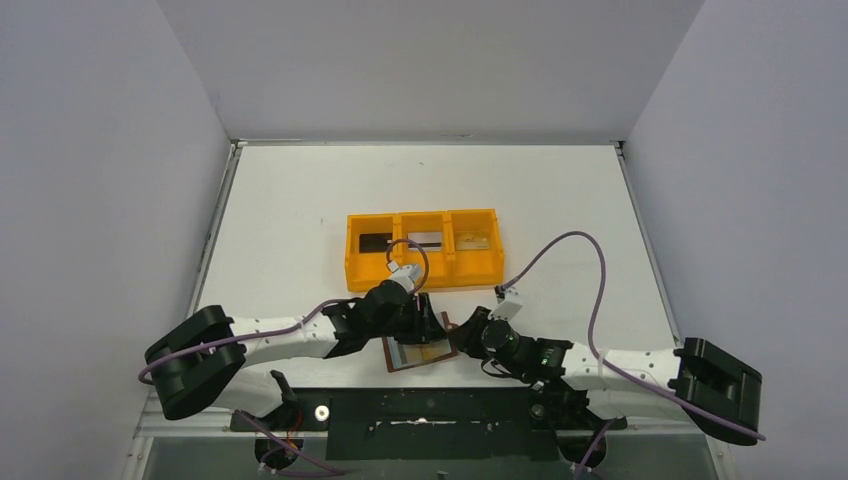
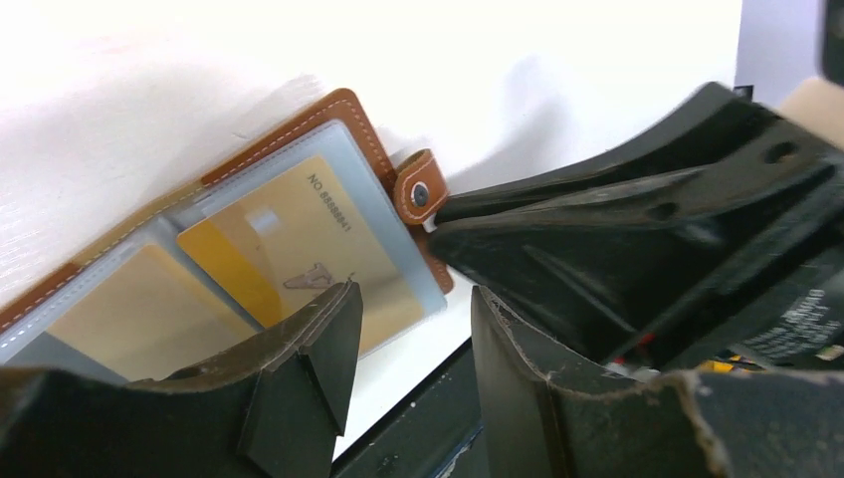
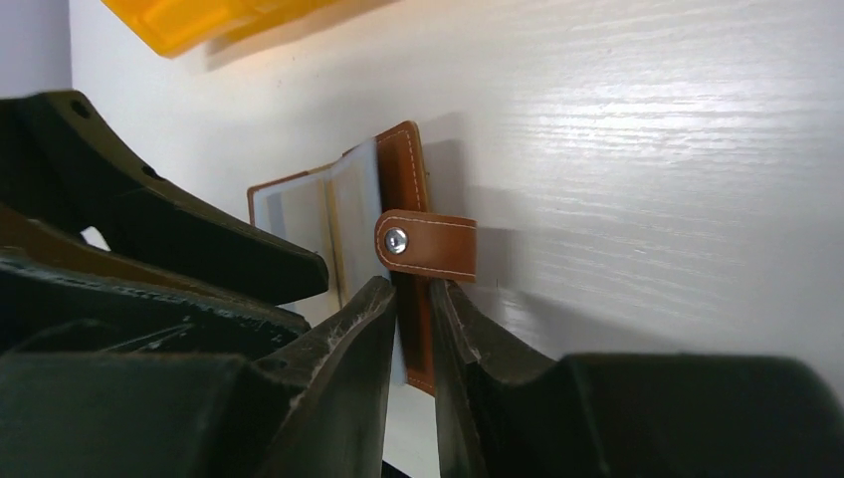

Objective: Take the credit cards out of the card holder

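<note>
The card holder [image 1: 420, 355] lies open near the table's front edge, brown leather with pale pockets. Tan-gold credit cards [image 2: 299, 249] show inside its pockets. My right gripper [image 3: 413, 299] is slightly open at the holder's brown edge, just below the snap tab [image 3: 428, 246]. My left gripper [image 2: 413, 319] stands open over the holder's near corner with nothing between its fingers; one fingertip [image 2: 323, 334] overlaps the gold card's edge. In the top view the left gripper [image 1: 428, 312] and right gripper [image 1: 455, 333] meet over the holder.
An orange three-compartment tray [image 1: 420, 275] sits just beyond the grippers, with a black card [image 1: 372, 242], a silvery card [image 1: 425, 240] and a tan card [image 1: 472, 241] in it. The table's front edge and dark base plate lie right under the holder.
</note>
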You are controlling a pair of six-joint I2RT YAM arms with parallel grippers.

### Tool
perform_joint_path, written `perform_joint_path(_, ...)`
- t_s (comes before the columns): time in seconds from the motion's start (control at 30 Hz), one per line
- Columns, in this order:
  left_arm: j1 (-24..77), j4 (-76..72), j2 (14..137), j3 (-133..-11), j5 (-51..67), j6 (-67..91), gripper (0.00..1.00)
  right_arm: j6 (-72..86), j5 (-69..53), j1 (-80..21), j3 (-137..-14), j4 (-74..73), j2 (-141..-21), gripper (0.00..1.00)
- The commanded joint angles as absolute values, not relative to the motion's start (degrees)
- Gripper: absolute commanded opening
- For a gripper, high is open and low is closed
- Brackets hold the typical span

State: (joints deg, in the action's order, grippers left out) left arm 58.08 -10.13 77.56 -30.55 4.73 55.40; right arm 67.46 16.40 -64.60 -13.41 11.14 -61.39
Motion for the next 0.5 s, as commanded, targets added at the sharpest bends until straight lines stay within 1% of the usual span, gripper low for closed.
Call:
perform_joint_path(0.0,58.5,-11.0,78.0,-31.8,2.4,55.1,0.44,69.7,23.6,-65.3,-12.8,6.5,-54.3,0.22)
perform_joint_path(0.17,58.7,-9.9,74.5,-30.1,-0.1,55.3,0.44,67.0,24.1,-65.6,-12.8,4.6,-47.8,0.23)
perform_joint_path(0.23,58.7,-9.1,72.8,-29.7,-1.1,55.4,0.44,64.8,23.0,-65.7,-13.4,5.3,-47.0,0.24)
perform_joint_path(0.33,58.8,-7.3,70.3,-28.8,-2.8,55.4,0.44,61.4,21.0,-65.9,-15.6,6.3,-48.2,0.24)
perform_joint_path(0.47,58.6,-1.5,65.9,-27.4,-8.1,56.8,0.44,58.6,18.9,-66.8,-19.6,5.9,-53.7,0.24)
